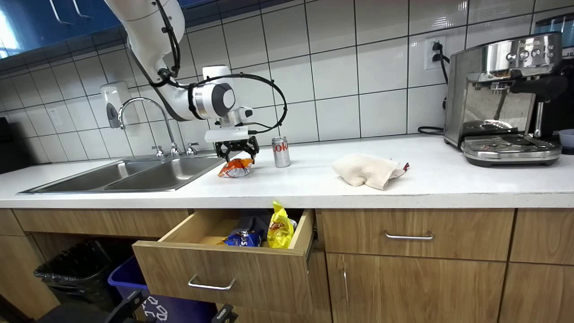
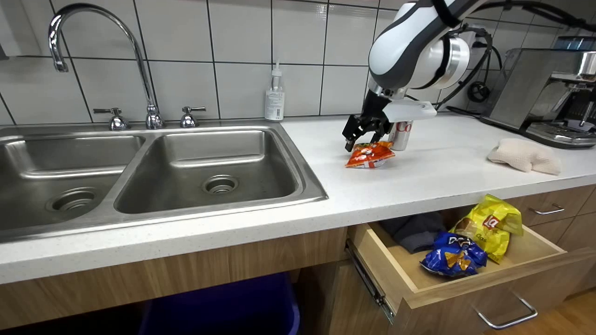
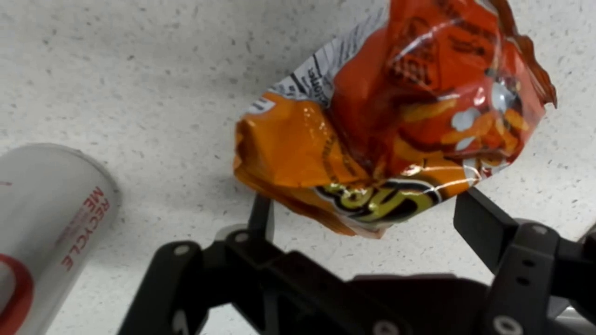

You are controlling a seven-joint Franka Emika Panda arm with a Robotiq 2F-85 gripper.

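Jaws wide at the edge of an orange snack bag (image 3: 396, 107) on the counter (image 3: 163, 93), the gripper (image 3: 366, 207) held nothing. A shallow pinch might have let the slick bag slip; a silver can (image 3: 51, 223) stood nearby.

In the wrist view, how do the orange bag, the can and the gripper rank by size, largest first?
Largest: orange bag and gripper, too close to rank; both run out of frame, and parts of the gripper are likely nearer the camera.
Smallest: can, going by what shows; it is cut off too.
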